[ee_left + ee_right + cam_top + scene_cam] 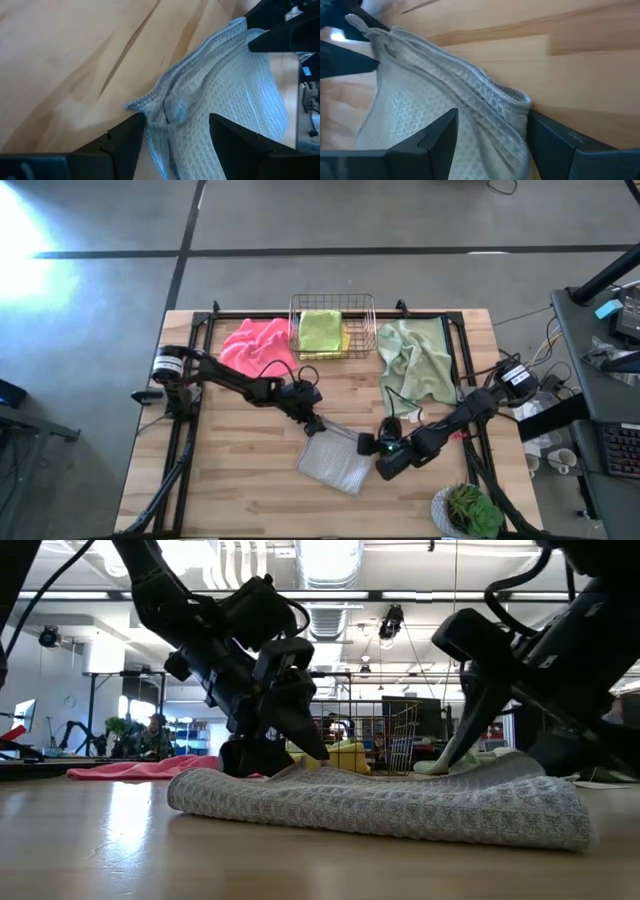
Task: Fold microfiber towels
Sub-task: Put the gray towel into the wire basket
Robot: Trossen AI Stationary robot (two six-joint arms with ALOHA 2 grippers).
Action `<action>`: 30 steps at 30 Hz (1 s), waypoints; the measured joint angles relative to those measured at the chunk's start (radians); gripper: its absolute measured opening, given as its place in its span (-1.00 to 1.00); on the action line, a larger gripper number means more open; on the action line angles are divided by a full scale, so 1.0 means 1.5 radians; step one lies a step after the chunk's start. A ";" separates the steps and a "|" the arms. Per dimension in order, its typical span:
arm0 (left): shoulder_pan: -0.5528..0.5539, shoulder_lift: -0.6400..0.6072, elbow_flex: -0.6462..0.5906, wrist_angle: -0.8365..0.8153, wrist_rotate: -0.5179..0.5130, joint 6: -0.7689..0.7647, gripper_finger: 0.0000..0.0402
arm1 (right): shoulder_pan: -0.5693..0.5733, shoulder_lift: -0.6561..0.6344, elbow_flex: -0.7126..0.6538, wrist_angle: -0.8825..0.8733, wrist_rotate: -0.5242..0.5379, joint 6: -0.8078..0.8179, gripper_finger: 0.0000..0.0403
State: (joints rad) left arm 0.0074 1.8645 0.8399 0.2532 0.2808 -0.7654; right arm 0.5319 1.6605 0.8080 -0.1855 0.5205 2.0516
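Tabletop (240,480): grey towel (337,462) between both end effectors.

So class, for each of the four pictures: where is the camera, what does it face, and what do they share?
High: overhead, facing down; both arms, grey towel.
Low: table height, facing the room; both grippers.
Left wrist: on the left arm; left gripper open astride a towel corner.
Right wrist: right gripper open at another corner.
Shared: the grey towel.

grey towel (338,463): waffle weave | pink towel (255,345) | sage towel (417,360)
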 joint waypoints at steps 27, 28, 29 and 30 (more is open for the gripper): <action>-0.011 0.009 0.006 0.024 0.057 0.090 -0.95 | -0.028 0.025 0.008 0.100 -0.082 -0.164 -0.67; -0.011 0.009 0.006 0.025 0.057 0.090 -0.97 | -0.028 0.025 0.008 0.100 -0.083 -0.170 -0.74; -0.011 0.009 0.006 0.027 0.057 0.089 -0.97 | -0.029 0.025 0.009 0.098 -0.083 -0.173 -0.80; -0.011 0.009 0.006 0.028 0.057 0.088 -0.96 | -0.029 0.025 0.011 0.098 -0.085 -0.178 -0.86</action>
State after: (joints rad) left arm -0.0086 1.8786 0.8482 0.2955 0.3668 -0.6327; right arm 0.4883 1.6981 0.8247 -0.0382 0.3934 1.7842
